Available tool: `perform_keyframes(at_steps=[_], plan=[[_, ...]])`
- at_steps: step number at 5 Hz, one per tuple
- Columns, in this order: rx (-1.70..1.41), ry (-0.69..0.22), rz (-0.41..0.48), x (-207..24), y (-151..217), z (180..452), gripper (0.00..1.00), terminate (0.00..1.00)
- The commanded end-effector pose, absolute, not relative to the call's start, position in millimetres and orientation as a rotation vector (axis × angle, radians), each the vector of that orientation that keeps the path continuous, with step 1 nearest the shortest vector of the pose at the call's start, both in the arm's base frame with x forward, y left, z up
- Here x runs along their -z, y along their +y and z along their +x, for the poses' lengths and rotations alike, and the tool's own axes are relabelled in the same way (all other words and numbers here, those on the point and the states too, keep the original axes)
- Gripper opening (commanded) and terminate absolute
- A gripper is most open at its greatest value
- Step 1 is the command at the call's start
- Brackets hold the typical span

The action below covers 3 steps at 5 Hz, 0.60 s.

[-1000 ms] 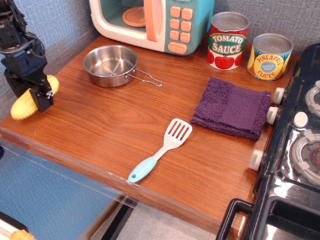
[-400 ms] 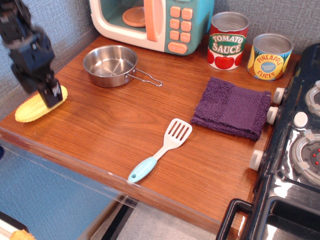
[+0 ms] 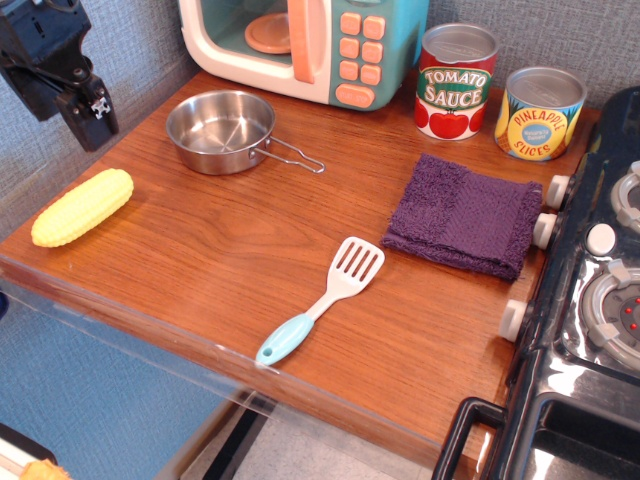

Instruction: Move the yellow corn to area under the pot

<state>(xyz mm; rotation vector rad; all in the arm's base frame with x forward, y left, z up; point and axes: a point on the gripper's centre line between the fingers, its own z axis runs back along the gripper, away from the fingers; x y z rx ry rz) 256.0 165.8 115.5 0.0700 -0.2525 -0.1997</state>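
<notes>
The yellow corn [image 3: 82,207] lies on its side on the wooden counter near the left front edge, in front and to the left of the pot. The pot [image 3: 220,131] is a shallow steel pan with a wire handle pointing right, standing at the back left. My black gripper [image 3: 85,112] hangs in the air at the upper left, well above and behind the corn, touching nothing. Its fingers hold nothing; how far apart they stand is hard to make out from this angle.
A toy microwave [image 3: 305,45] stands behind the pot. A tomato sauce can [image 3: 455,82] and a pineapple can [image 3: 540,113] stand at the back right. A purple cloth [image 3: 463,214] and a white-and-blue spatula [image 3: 322,298] lie mid-counter. A toy stove [image 3: 600,300] borders the right.
The gripper let go of the corn, which now lies flat on the counter, and rose up and back toward the upper left.
</notes>
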Motion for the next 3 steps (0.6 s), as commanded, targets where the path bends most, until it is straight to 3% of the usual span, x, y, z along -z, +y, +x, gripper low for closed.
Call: perform_keyframes(at_steps=[1,2,3], plan=[[0.098,-0.12,0.118,-125.0,157.8,271.5,1.0,0.0],[0.098,-0.12,0.118,-125.0,157.8,271.5,1.0,0.0],[0.098,-0.12,0.118,-125.0,157.8,271.5,1.0,1.0]])
